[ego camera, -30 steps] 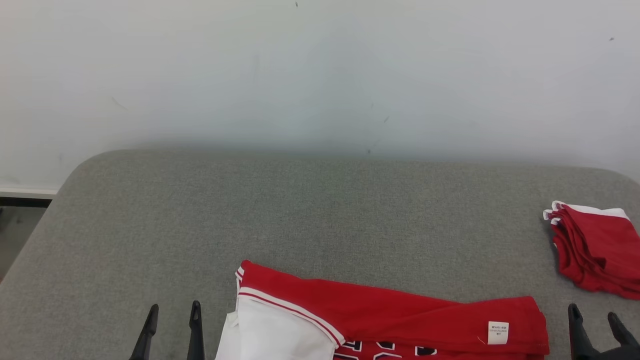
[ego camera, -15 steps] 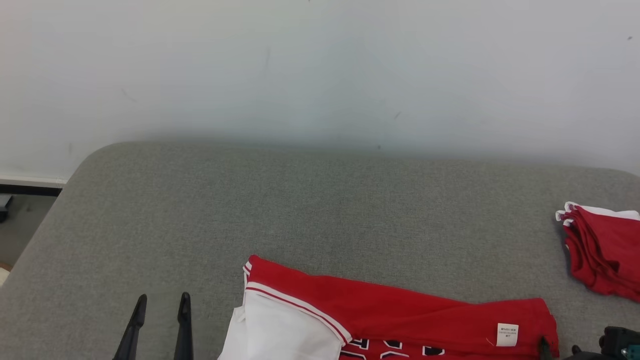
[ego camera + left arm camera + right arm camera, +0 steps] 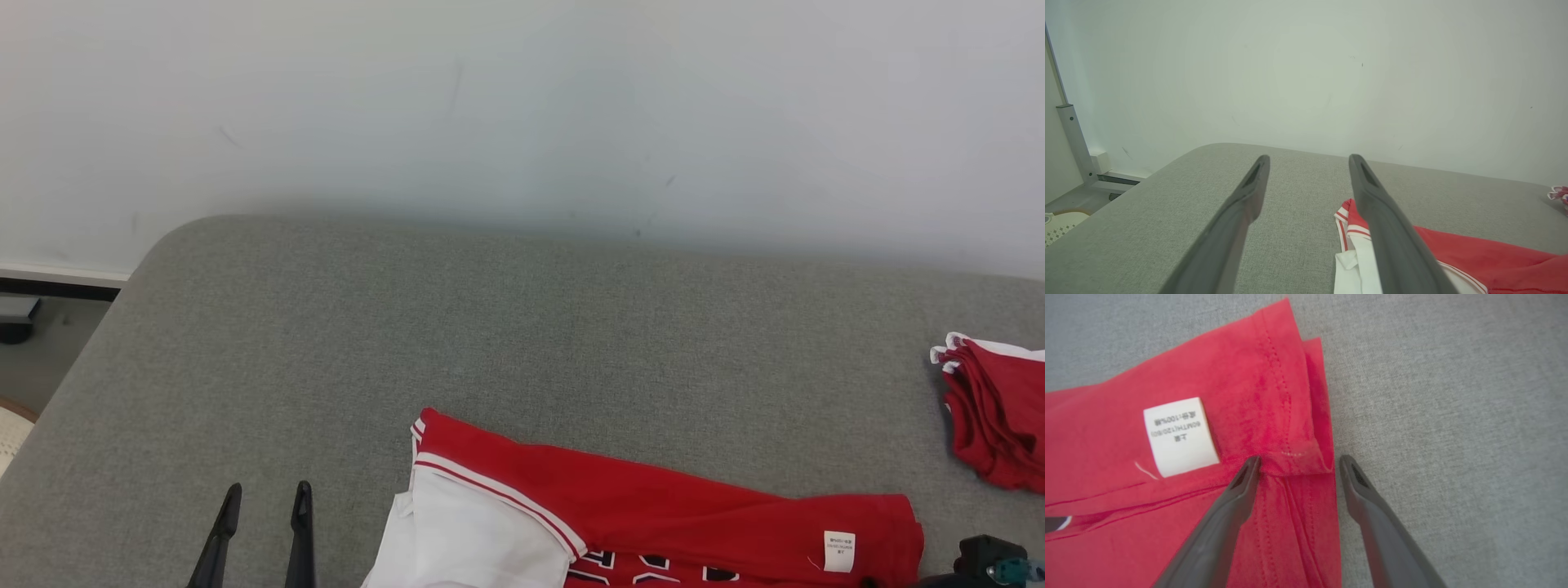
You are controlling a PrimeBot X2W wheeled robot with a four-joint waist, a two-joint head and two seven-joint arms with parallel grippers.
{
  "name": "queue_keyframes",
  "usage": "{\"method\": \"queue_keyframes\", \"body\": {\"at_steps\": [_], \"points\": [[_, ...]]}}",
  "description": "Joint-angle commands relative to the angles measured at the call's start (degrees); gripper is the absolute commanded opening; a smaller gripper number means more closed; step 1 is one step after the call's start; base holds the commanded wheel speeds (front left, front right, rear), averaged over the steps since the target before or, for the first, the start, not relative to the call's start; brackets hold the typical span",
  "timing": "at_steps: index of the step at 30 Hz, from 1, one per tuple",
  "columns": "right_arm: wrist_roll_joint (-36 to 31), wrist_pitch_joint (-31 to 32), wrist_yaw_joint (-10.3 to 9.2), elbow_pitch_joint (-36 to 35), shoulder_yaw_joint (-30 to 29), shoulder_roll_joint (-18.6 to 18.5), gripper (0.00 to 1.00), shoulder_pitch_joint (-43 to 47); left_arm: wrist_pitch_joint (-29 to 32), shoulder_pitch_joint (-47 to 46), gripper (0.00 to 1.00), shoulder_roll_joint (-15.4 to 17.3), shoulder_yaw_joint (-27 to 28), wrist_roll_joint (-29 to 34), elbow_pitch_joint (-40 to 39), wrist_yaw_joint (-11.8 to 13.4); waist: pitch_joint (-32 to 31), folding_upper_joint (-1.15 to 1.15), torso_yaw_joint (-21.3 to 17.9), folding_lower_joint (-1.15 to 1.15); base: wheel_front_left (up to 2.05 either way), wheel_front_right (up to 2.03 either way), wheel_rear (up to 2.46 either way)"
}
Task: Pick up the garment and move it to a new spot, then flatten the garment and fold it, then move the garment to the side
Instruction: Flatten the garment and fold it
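Item: red-and-white garment (image 3: 653,506), judged light, limp, soft knit; lies partly folded on grey counter (image 3: 490,327). Right end effector (image 3: 1299,459), open, straddles its stitched hem corner, likely the firmest hold. Left end effector (image 3: 265,494), open, empty; striped trim just to its right

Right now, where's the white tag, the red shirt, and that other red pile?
white tag (image 3: 1181,437): right wrist view, middle of the printed label.
red shirt (image 3: 669,510): head view, plain red cloth above the lettering.
other red pile (image 3: 1000,408): head view, top red layer of the folded stack.
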Motion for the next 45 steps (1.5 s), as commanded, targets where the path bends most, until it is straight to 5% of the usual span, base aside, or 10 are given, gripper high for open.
{"method": "queue_keyframes", "body": {"at_steps": [1, 4, 6, 9, 17, 33, 39, 45], "points": [[-0.3, 1.0, -0.16, 1.1, 0.1, 0.2, 1.00, 0.1, -0.2, 0.2, 1.00, -0.2, 0.2, 0.4, 0.1, -0.1, 0.0, 0.00, 0.1, 0.00, 0.00, 0.00, 0.00], [-0.5, 5.4, -0.15, 3.4, 1.0, 0.5, 0.99, 0.0, -0.2, 0.4, 1.00, -0.4, 0.4, 0.6, 0.3, -0.5, -0.2, 0.00, 0.3, 0.00, 0.00, 0.00, 0.00], [-0.3, 7.9, -0.15, 4.3, 1.6, 0.7, 0.42, 0.2, -0.2, 0.6, 1.00, -0.7, 0.4, 0.8, 0.2, -0.6, -0.4, 0.00, 0.4, 0.00, 0.00, 0.00, 0.00], [-0.6, 9.9, -0.15, 4.4, 2.3, 0.7, 0.00, 1.1, -0.2, 1.0, 1.00, -1.0, 0.4, 1.0, 0.0, -0.8, -0.5, 0.00, 0.5, 0.00, 0.00, 0.00, 0.00], [-2.3, 9.1, -0.17, 0.6, 0.5, 0.2, 0.00, 1.1, -0.2, 1.5, 1.00, -1.6, 0.8, 1.4, -0.4, -0.9, -0.7, 0.00, 0.0, 0.00, 0.00, 0.00, 0.00], [-8.3, 9.7, -0.17, -16.8, -17.2, 0.0, 0.00, 1.3, -0.2, 0.7, 1.00, -2.2, 1.4, 1.3, -0.4, -1.4, -0.5, 0.00, -0.8, 0.00, 0.00, 0.00, 0.00], [-7.4, 14.9, -0.17, -25.2, -14.0, 0.1, 0.00, 4.7, -0.2, 0.5, 1.00, -2.4, 1.5, 1.4, 0.0, -1.5, -0.7, 0.00, -1.2, 0.00, 0.00, 0.00, 0.00], [2.1, 22.4, -0.16, -36.0, 3.4, 0.1, 0.00, 10.1, -0.2, 0.1, 1.00, -2.5, 1.8, 1.8, 0.3, -1.7, -0.9, 0.00, -1.8, 0.00, 0.00, 0.00, 0.00]]}}
